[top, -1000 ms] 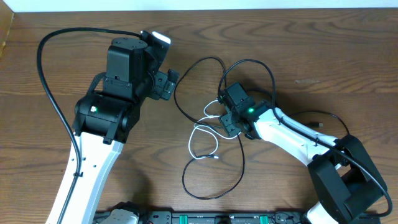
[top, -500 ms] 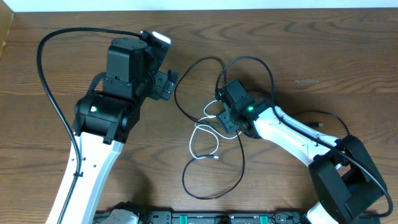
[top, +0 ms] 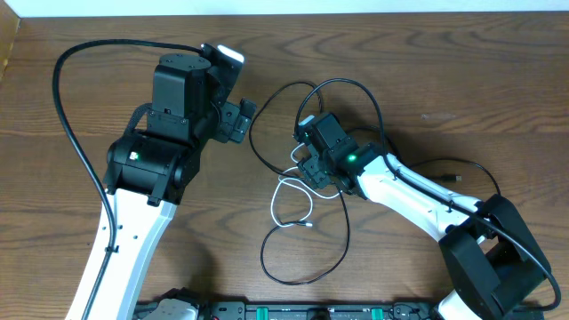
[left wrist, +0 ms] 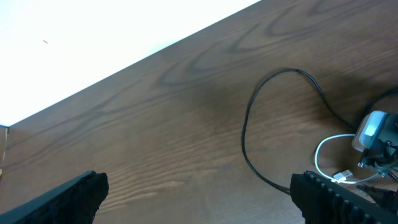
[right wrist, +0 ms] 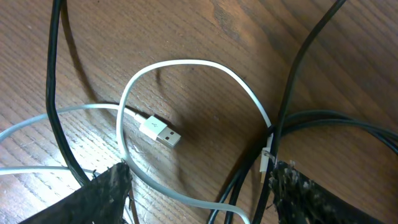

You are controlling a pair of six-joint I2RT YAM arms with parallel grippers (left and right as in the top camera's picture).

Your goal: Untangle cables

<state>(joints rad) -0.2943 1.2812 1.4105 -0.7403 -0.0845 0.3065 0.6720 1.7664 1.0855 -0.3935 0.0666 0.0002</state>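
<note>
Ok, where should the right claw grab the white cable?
Just behind the USB plug, from straight above. That end of the white cable lies flat on bare wood inside its own loop, clear of the black cables, so it should pull free without dragging them.

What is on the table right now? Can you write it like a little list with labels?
table: brown wood
white cable: thin and looped, its metal plug lying flat
black cables: long loops, crossing the white cable
left claw: open, empty, off to the side of the cables
right claw: open, low over the tangle, gripping nothing
cables untangled: not yet
</note>
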